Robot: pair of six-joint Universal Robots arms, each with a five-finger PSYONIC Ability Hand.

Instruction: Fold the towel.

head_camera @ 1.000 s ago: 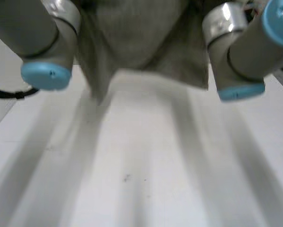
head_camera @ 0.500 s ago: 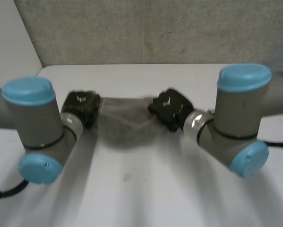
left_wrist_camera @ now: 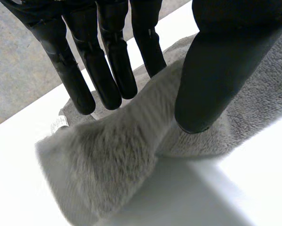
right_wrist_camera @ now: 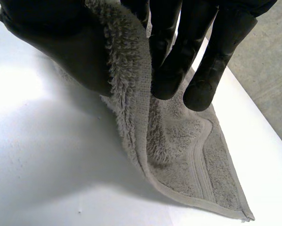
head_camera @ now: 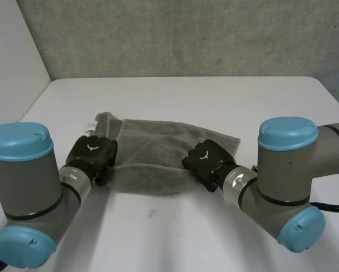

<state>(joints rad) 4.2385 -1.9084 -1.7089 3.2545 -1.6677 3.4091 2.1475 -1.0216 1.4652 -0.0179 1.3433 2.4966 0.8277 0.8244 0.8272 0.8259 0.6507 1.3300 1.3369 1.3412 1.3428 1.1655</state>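
Towel (head_camera: 158, 144), grey terry, is lying partly doubled on the white table (head_camera: 214, 96), with its near edge lifted between both hands. At the towel's left end, close to the white label (head_camera: 90, 124), the left hand (head_camera: 93, 157) is holding on. Its wrist view shows thumb and fingers (left_wrist_camera: 108, 66) clamping a raised ridge of pile between them. At the near right corner the right hand (head_camera: 206, 161) is gripping, thumb and fingers (right_wrist_camera: 171, 66) pinching the hemmed edge while the rest of the corner is trailing onto the table.

Judging by the sag, it is handling as light and limp, with no stiffness. The thick pile is giving good friction, so slipping looks unlikely. The hemmed corners are looking like the best purchase, pinched deep. A mid-edge hold would probably be letting the ends droop and skewing the fold.
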